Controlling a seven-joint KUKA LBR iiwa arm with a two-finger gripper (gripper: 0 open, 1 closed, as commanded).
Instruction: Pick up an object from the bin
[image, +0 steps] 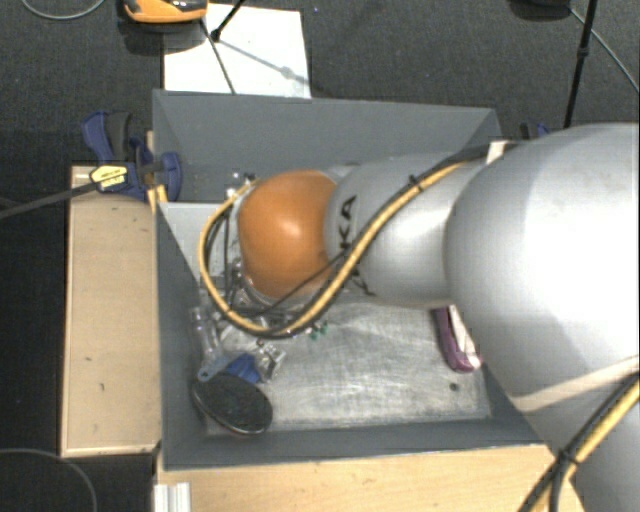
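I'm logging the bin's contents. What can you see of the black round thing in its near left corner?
The black round thing is a flat, oval disc, matt and speckled, perhaps rubber or plastic. It lies flat on the bin floor in the near left corner, close to both walls. A blue piece meets its far edge; whether joined or only touching, I cannot tell.

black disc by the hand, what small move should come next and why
Probably a short, slow descent. The hand sits low in the bin's lower-left corner, right above a blue piece that lies against the black disc. Whether it touches either is hard to judge from this view, so I would ease down rather than lift yet.
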